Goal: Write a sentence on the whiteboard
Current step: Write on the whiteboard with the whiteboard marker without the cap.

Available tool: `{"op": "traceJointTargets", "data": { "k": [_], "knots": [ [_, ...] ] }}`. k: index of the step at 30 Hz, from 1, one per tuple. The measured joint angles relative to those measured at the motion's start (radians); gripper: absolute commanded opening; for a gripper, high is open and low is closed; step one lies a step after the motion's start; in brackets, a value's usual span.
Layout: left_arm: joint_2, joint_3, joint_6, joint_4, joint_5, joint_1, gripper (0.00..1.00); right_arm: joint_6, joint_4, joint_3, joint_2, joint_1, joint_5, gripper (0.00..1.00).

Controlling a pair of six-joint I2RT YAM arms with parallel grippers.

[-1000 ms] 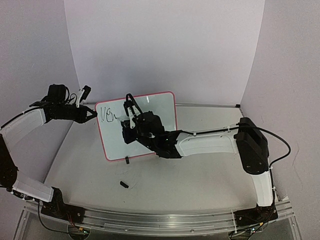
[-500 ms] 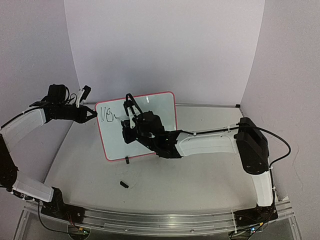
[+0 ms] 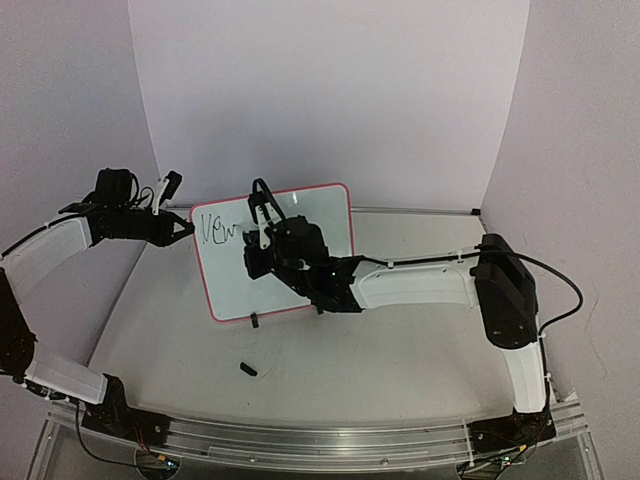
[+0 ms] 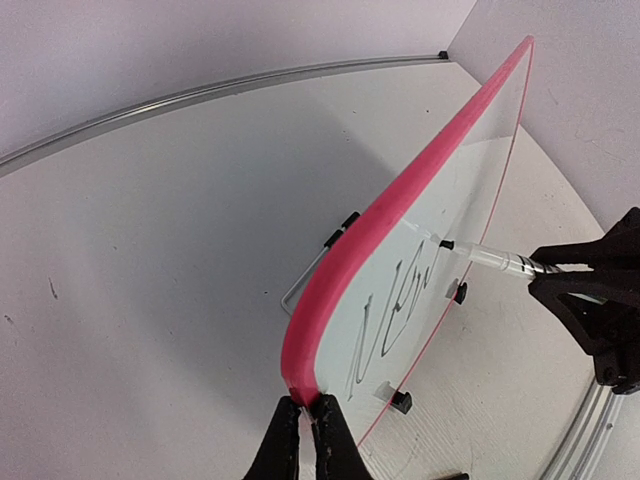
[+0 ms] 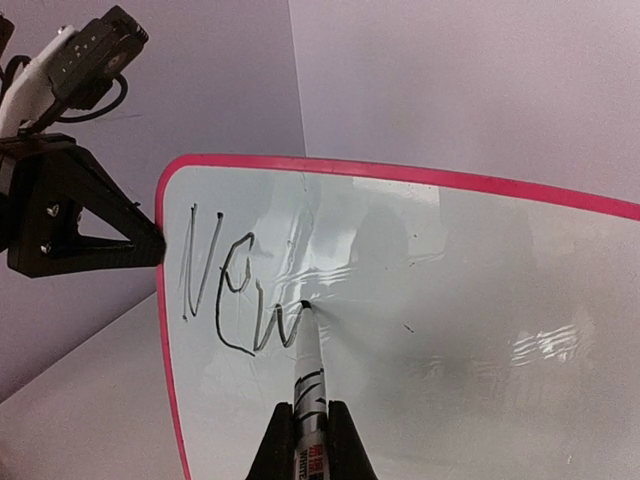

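The whiteboard (image 3: pixel 328 215) stands upright on the table, white with a pink-red rim and black feet. The sentence reads "New" (image 3: pixel 216 230) at the board's top left; it also shows in the right wrist view (image 5: pixel 230 290) and the left wrist view (image 4: pixel 395 315). My left gripper (image 3: pixel 187 228) is shut on the board's left rim (image 4: pixel 305 385). My right gripper (image 5: pixel 310 430) is shut on a whiteboard marker (image 5: pixel 311 385). The marker's tip (image 5: pixel 304 304) touches the board at the end of the "w". The right arm hides the board's middle in the top view.
A small black marker cap (image 3: pixel 248 369) lies on the table in front of the board. A wire stand (image 4: pixel 312 272) props the board from behind. Curved white walls close the back and sides. A metal rail (image 3: pixel 300 435) runs along the near edge.
My right gripper has moved the marker up and slightly right, and the last stroke of the "w" has appeared. The left gripper and the board have not moved.
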Motion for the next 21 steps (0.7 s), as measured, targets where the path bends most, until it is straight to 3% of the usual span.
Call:
{"op": "traceJointTargets", "data": {
  "k": [8, 13, 21],
  "knots": [
    [0.000, 0.000, 0.000, 0.000, 0.000, 0.000, 0.00, -0.001, 0.000, 0.001, 0.000, -0.001, -0.007, 0.00],
    [0.000, 0.000, 0.002, 0.000, 0.000, -0.001, 0.00, 0.002, -0.029, -0.006, -0.033, -0.012, -0.103, 0.00],
    [0.000, 0.000, 0.001, -0.001, 0.000, -0.001, 0.00, 0.031, -0.053, -0.173, -0.305, -0.021, -0.270, 0.00]
  ]
}}
